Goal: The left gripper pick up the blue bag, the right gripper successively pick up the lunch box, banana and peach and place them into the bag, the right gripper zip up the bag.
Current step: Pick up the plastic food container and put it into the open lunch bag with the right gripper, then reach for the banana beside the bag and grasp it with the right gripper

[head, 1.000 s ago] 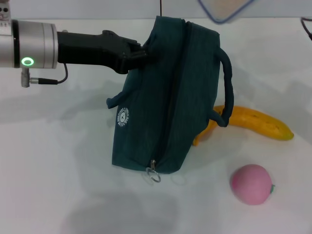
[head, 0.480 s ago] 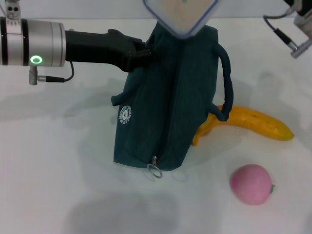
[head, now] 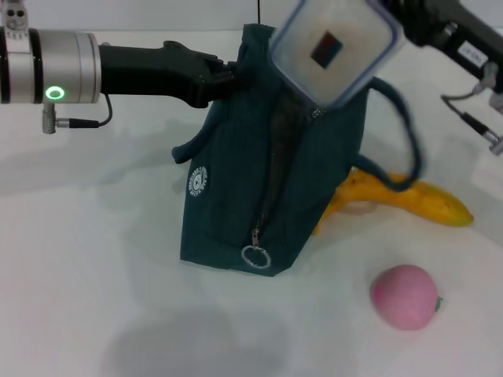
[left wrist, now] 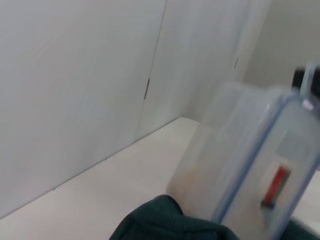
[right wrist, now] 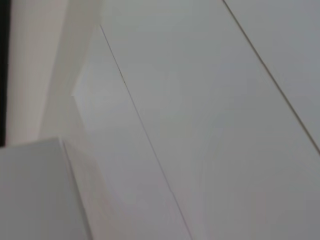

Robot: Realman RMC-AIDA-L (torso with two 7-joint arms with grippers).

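The blue bag (head: 232,196) stands upright on the white table with its zipper open along the top and its ring pull (head: 254,256) hanging low at the front. My left gripper (head: 224,78) is shut on the bag's upper left edge and holds it up. The clear lunch box (head: 334,51), blue-rimmed with a small label, hangs tilted just above the bag's open mouth, and my right gripper (head: 397,16) is shut on its far corner. In the left wrist view the lunch box (left wrist: 255,175) is close above the bag's fabric (left wrist: 165,225). The banana (head: 416,200) lies behind the bag on the right. The peach (head: 405,296) sits at the front right.
One bag handle (head: 401,133) loops out to the right above the banana. Cables (head: 479,118) hang from the right arm at the right edge. The right wrist view holds only pale wall panels.
The lunch box has come down and turned its label toward me, now over the bag's mouth. The right arm has entered from the top right. The bag's opening has spread wider.
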